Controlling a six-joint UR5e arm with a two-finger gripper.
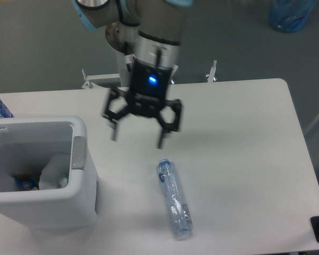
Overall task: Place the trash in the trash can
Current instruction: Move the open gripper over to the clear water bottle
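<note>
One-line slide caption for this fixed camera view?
Open gripper above the table, crushed bottle lying beside the trash can holding a wrapper.

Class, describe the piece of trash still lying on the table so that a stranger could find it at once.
Start at the white trash can on the table's left side, then look right, just below the open gripper. There lies the crushed bottle, lengthwise, alone on the tabletop. It is clear and bluish, unlike the white wrapper already inside the can.
</note>
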